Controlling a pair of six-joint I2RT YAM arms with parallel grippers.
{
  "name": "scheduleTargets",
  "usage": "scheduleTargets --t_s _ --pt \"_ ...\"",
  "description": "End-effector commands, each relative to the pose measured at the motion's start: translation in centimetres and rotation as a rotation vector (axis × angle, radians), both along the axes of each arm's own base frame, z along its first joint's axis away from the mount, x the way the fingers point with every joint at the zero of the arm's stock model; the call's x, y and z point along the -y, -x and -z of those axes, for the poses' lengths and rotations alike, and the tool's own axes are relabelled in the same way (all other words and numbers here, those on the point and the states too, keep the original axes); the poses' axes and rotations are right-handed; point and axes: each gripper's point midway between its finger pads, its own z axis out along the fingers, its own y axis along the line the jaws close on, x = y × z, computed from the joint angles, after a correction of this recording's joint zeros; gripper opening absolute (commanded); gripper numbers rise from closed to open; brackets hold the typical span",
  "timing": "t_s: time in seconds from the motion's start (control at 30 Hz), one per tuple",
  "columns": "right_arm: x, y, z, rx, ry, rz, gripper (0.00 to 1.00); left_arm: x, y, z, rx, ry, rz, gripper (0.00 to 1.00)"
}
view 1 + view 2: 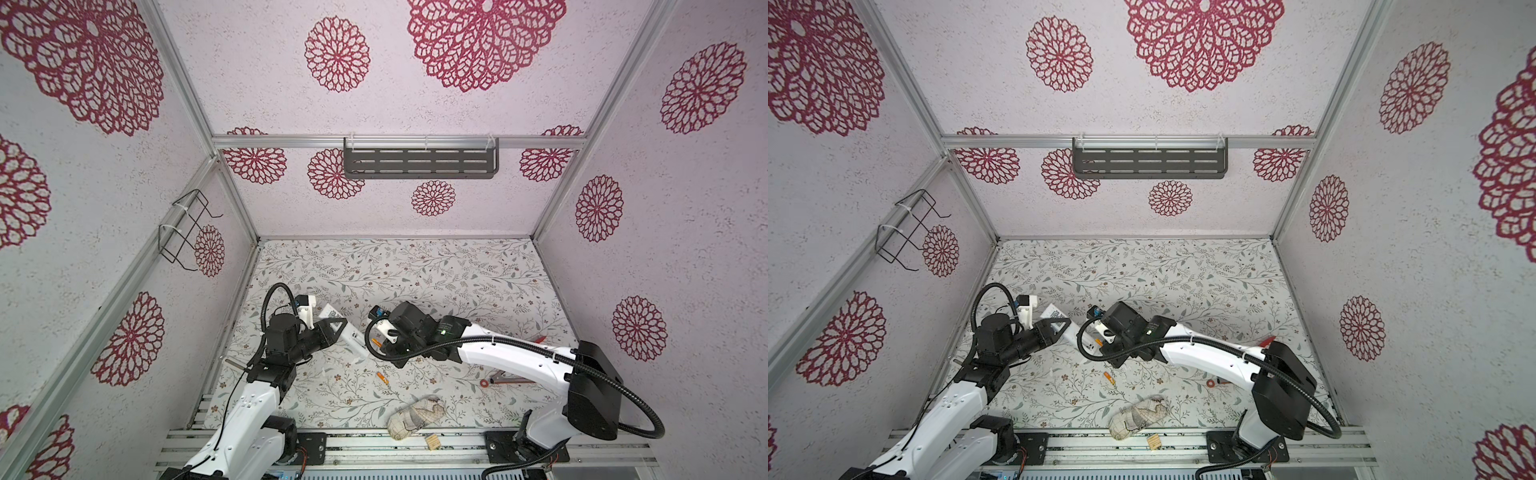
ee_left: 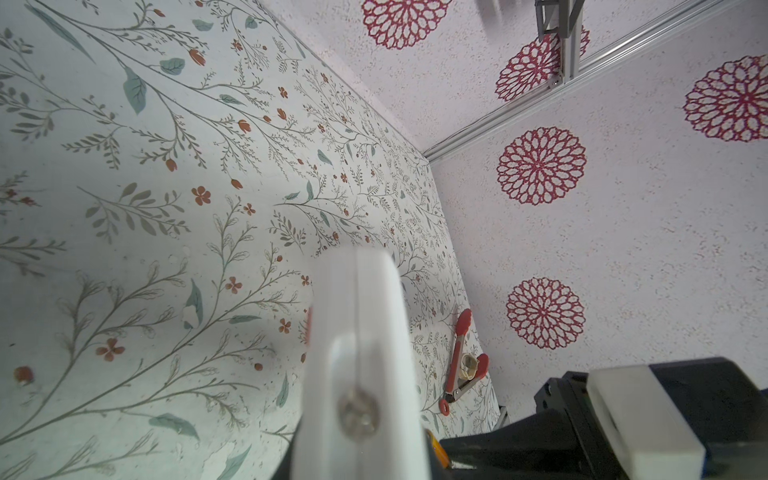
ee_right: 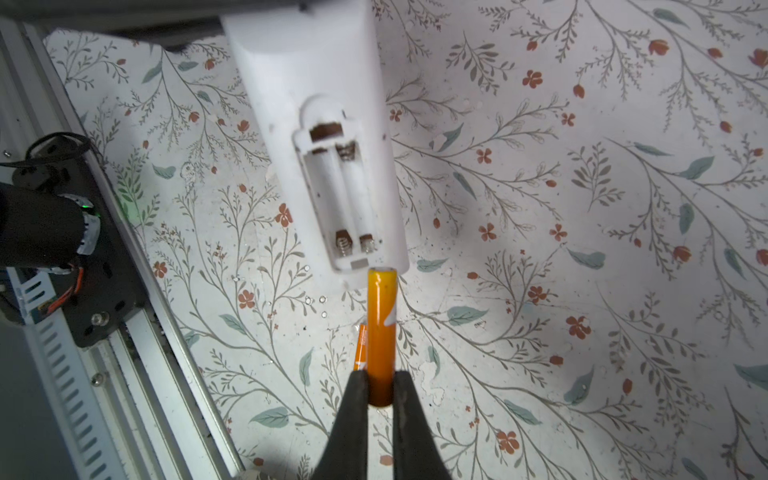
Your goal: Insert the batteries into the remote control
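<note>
The white remote control (image 3: 309, 79) is held off the table with my left gripper (image 1: 337, 329) shut on its middle; its QR sticker faces up in both top views. The open battery bay (image 3: 338, 199) holds nothing, and springs show at its ends. My right gripper (image 3: 381, 384) is shut on one orange battery (image 3: 381, 328), whose pale tip sits just off the remote's end below the bay. The other battery (image 1: 382, 378) lies on the floral mat. In the left wrist view the remote (image 2: 361, 332) fills the middle as a blur.
A beige patterned cloth bundle (image 1: 415, 415) lies at the mat's front edge beside a small wooden block (image 1: 432, 442). Red-tipped tongs with a ring end (image 2: 461, 361) lie at the right, partly under the right arm. Walls enclose the mat on three sides.
</note>
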Motion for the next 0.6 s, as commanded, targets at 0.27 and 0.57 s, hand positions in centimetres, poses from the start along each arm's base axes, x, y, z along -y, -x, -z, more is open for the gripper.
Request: scheduleTargets --t_s 0.27,0.57 --pt "-1.8 0.1 -0.3 -0.036 0.019 -0.003 0.11 0.7 0.1 -1.4 0.061 0.027 0.029 0.0" --pt "-2.7 0.1 -0.4 -0.031 0.028 -0.024 0.11 1.1 0.5 -2.0 0.081 0.046 0.051 0.0"
